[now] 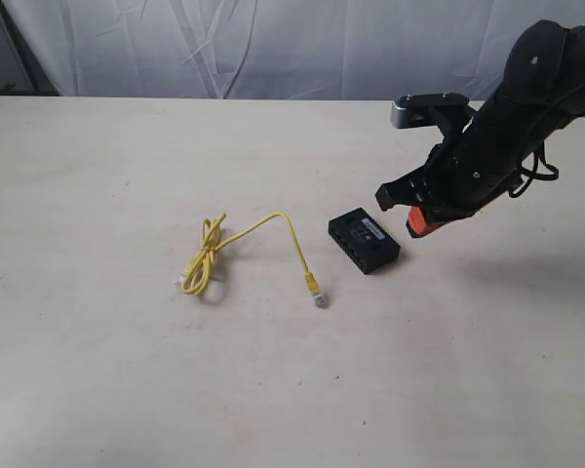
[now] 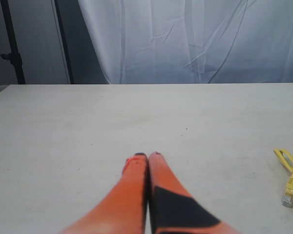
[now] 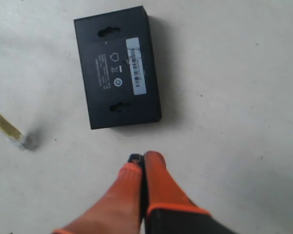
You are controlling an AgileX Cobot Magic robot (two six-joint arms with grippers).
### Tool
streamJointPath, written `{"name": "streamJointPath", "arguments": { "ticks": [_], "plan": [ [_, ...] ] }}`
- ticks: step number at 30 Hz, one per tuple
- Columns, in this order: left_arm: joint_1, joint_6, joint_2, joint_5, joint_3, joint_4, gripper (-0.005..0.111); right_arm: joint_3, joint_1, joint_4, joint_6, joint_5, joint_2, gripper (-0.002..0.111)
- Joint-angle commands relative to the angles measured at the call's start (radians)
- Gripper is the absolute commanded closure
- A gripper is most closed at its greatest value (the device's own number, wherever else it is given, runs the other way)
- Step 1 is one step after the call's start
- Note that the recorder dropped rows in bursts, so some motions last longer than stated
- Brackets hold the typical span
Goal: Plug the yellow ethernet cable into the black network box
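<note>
The yellow ethernet cable [image 1: 236, 252] lies on the table, knotted into loops at its left, with one clear plug [image 1: 318, 295] near the black network box [image 1: 365, 240]. The box lies flat with its white-printed label [image 3: 136, 72] up. My right gripper [image 1: 416, 222] hovers just right of the box, shut and empty; in the right wrist view its orange fingertips [image 3: 142, 160] are pressed together a little short of the box [image 3: 117, 66], and the cable's plug [image 3: 12, 134] shows beside it. My left gripper [image 2: 147, 157] is shut over bare table, with the cable's looped end [image 2: 291, 171] off to its side.
A pale table [image 1: 127, 370] carries everything, with a white cloth backdrop [image 1: 273, 44] behind its far edge. The right arm [image 1: 526, 97] reaches in from the upper right of the exterior view. A dark stand [image 2: 12, 44] rises beyond the table in the left wrist view.
</note>
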Motion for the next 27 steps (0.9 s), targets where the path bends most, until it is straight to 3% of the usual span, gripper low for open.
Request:
{"name": "streamJointPath", "arguments": {
  "ticks": [1, 19, 27],
  "plan": [
    [0.001, 0.0, -0.006, -0.006, 0.005, 0.0, 0.107, -0.005, 0.0, -0.006, -0.008, 0.008, -0.006, 0.108],
    [0.001, 0.0, -0.006, -0.008, 0.005, 0.013, 0.107, -0.005, 0.0, -0.002, -0.008, 0.001, -0.006, 0.108],
    [0.001, 0.0, -0.006, -0.237, 0.005, 0.027, 0.107, -0.005, 0.0, 0.026, -0.008, 0.002, -0.006, 0.108]
  ]
}}
